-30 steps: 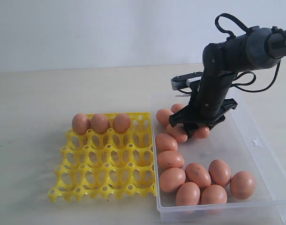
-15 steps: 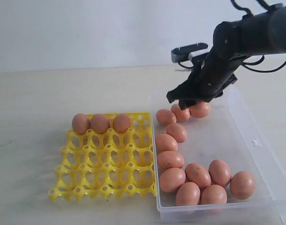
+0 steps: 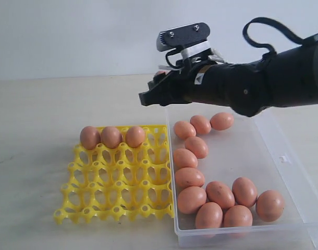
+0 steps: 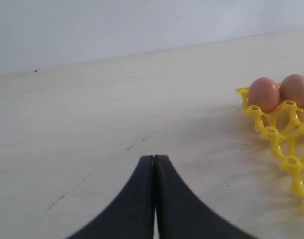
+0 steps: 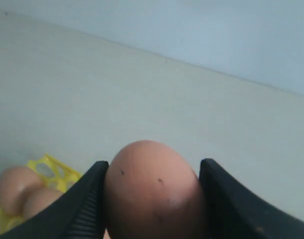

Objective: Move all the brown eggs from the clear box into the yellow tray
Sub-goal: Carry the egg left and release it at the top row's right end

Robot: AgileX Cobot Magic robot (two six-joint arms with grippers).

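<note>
Brown egg (image 5: 152, 191) sits pinched in the wide-set jaws of the right gripper (image 3: 151, 92), at 1 o'clock above the yellow tray (image 3: 117, 208); it should lower gently into the bare back-row cup (image 3: 155, 137) before letting go; left gripper (image 4: 154, 162) pressed closed, empty

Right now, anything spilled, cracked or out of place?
Nothing stands out. Three brown eggs sit in the back row of the yellow tray, twelve lie inside the clear box, and the right hand grips one intact egg.
</note>
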